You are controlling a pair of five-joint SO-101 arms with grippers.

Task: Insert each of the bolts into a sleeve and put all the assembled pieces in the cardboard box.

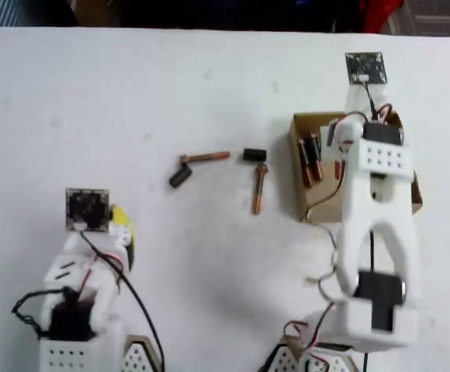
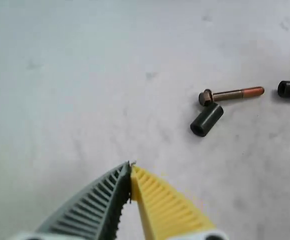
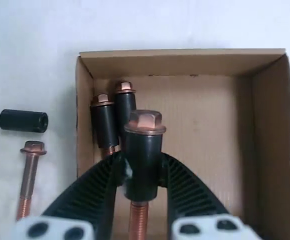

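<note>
Right hand [image 3: 141, 166] clamps sleeved bolt [image 3: 143, 145] at mid-body, over cardboard box [image 3: 185, 61]; rigid, prob. heavy-ish, smooth, so may slip. Left hand [image 2: 131, 172] closed, empty.

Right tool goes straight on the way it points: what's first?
Probably the cardboard box floor. The right tool, shut on a sleeved bolt, points into the box beside two assembled pieces; the bolt's threaded end leads. Depth is unclear.
</note>
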